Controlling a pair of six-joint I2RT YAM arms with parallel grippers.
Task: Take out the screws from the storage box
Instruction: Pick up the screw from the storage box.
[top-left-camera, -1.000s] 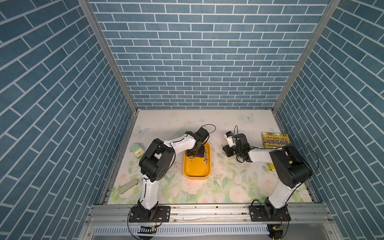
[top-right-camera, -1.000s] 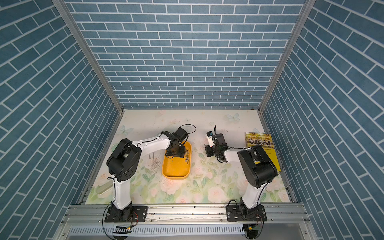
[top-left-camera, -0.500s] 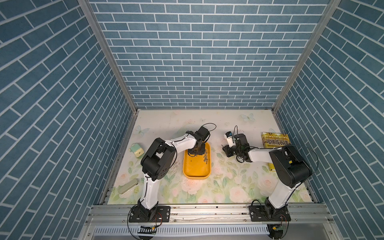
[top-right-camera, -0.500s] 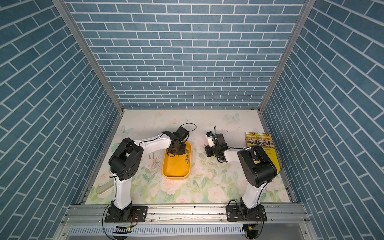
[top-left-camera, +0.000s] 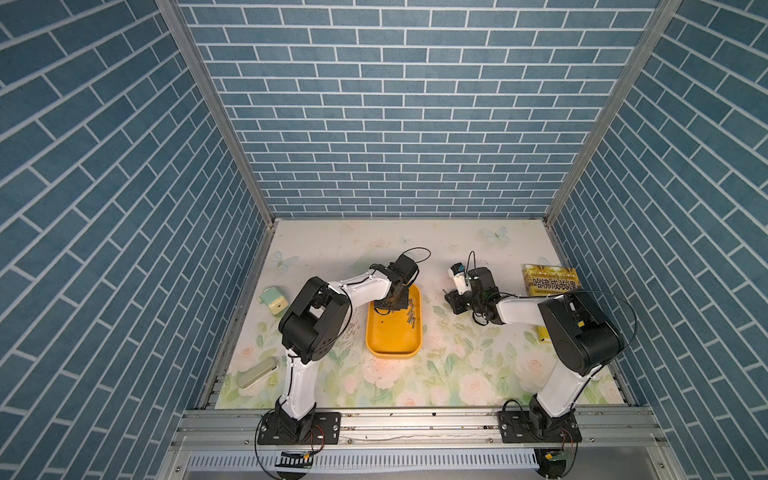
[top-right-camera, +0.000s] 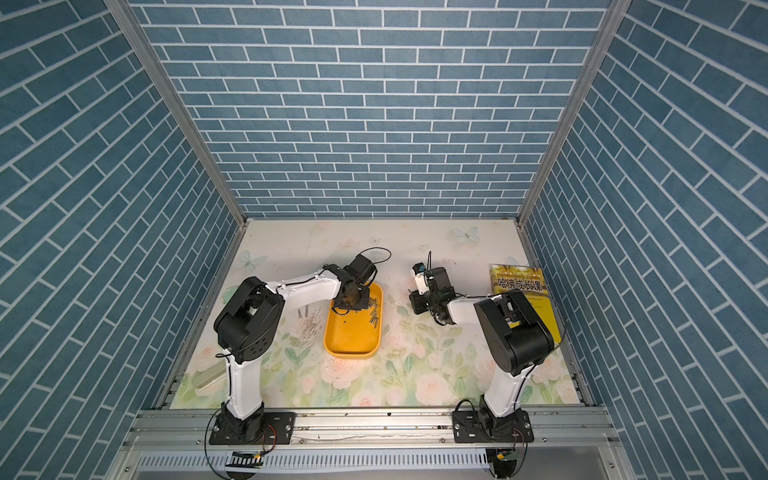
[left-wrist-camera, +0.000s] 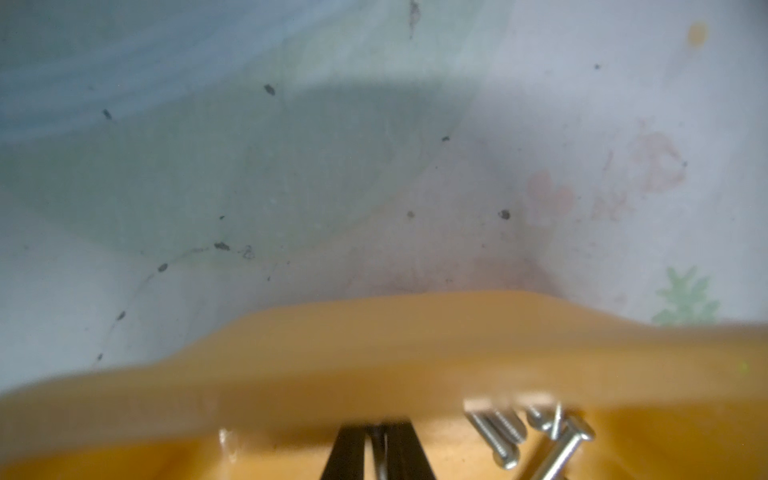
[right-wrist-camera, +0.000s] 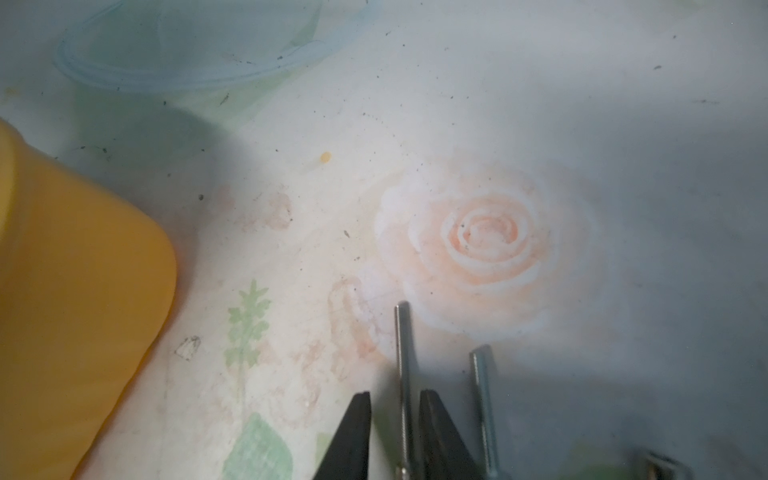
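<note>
Task part done. Near end of storage box bare; remaining screws, thin silver rods w/ wider heads, bunch in its far right part. Left pincer clenched there; whether it grips one, can't tell. Right pincer slightly parted, straddling one of several removed screws on worktop beside box.

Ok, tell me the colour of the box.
The box is plain yellow-orange, clearest in a top view.

Left arm stretched forward, wrist bent down, left fingers pressed together; right fingers slightly parted, held low.
</note>
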